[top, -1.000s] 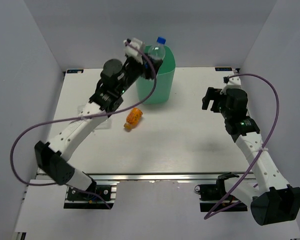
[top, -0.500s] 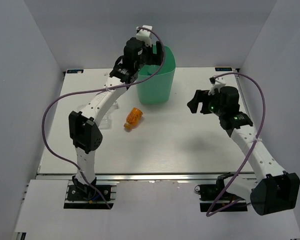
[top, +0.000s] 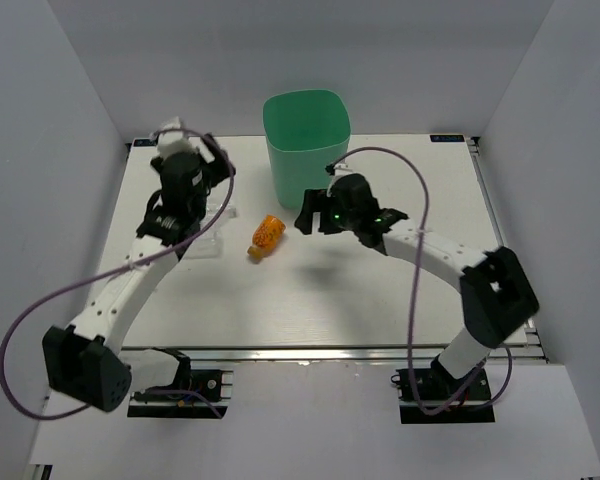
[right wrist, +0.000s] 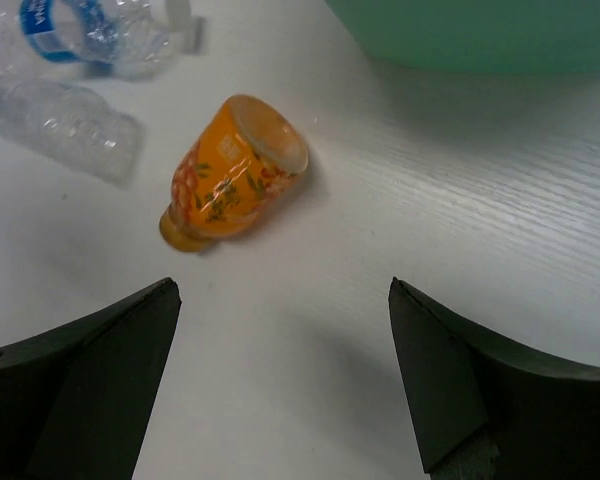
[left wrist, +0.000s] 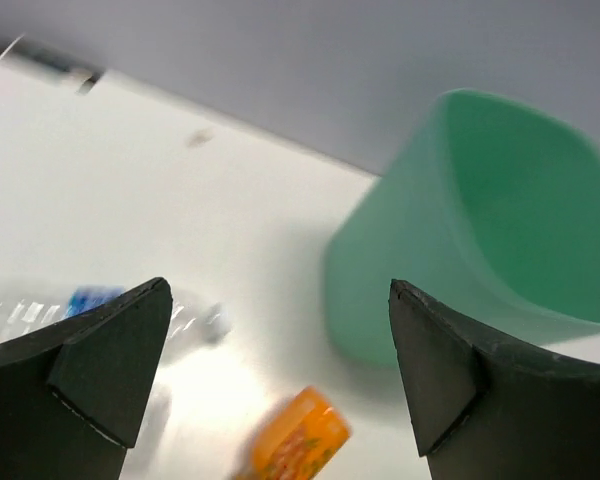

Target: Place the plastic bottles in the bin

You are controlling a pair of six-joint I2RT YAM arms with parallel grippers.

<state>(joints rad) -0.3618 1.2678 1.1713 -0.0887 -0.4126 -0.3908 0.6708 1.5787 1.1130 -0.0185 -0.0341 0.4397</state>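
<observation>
The orange bottle lies on its side just near-left of the bin. Its long axis is diagonal, base toward the bin, cap toward the near left. The right gripper hangs to the right of it, jaws wide and empty. The left gripper is also wide and empty.

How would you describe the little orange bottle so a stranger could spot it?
Find the mint-green bin at the far side of the table. Nearer, to its left, a small bottle lies on its side. It alone is orange; neighbouring bottles are clear.
</observation>
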